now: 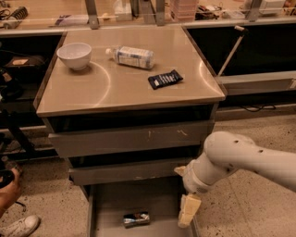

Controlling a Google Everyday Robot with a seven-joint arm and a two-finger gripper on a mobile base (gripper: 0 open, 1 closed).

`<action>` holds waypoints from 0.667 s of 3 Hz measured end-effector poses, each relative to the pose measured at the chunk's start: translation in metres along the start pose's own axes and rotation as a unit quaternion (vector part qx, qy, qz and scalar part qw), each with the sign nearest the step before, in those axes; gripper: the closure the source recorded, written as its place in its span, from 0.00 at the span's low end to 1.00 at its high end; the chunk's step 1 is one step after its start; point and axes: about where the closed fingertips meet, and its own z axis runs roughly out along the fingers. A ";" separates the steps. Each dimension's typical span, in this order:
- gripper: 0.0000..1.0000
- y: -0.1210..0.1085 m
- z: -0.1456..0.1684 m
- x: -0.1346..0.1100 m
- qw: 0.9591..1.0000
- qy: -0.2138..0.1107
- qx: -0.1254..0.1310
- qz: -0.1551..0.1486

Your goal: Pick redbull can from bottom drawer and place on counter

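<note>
Redbull can (136, 218) lies in bottom drawer (113, 203); tool (189, 210) near it, apart, opening unclear.

Floor (259, 139): speckled terrazzo, pale grey-beige, visible at left and right.
Rear bench (41, 21): spans the full width along the top edge and carries mixed clutter and upright metal posts (91, 11).
Under it are dark open bays (259, 51).
Right bay: a pale rod (229, 51) leans diagonally. A grey shelf (259, 82) crosses beneath it. A black cable (252, 109) lies on the floor.
Left side: black frame (16, 134).
Lower left corner: white shoe (18, 226).
Lighting: warm, even.
Hand (188, 212): low, right of centre, near the bottom edge.
</note>
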 end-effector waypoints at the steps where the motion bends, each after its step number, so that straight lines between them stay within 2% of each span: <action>1: 0.00 -0.042 0.091 0.009 0.998 -0.049 0.028 0.026; 2: 0.00 -0.043 0.094 0.010 0.998 -0.051 0.028 0.028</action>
